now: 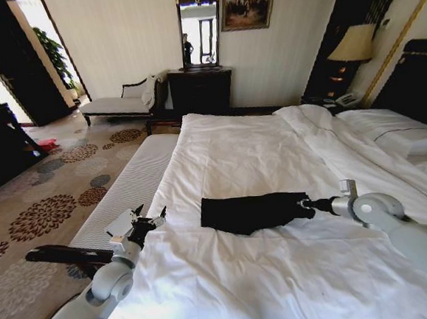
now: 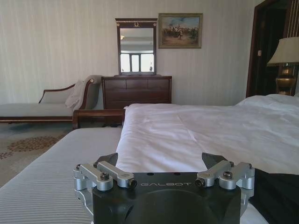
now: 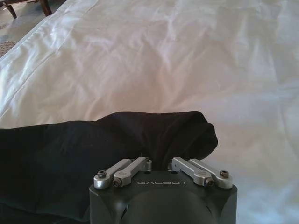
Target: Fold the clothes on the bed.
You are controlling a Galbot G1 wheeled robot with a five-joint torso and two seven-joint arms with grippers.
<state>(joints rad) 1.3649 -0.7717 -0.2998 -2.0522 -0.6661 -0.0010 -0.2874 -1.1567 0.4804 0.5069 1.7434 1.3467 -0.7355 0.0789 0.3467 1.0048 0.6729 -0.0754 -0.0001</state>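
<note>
The black T-shirt point(image 1: 253, 212) lay part-folded in a narrow band on the white bed point(image 1: 272, 147), its right end pinched in the right gripper point(image 1: 306, 205), seemingly for another fold, while the left gripper point(image 1: 148, 215) hovered spread at the bed's left edge.

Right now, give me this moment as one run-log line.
right gripper: shut on T-shirt edge | left gripper: open, off the shirt, at bed edge | shirt: folded strip on duvet

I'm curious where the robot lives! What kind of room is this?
Probably a hotel bedroom: a big white bed, a bedside lamp, and a dark dresser with a mirror.
</note>
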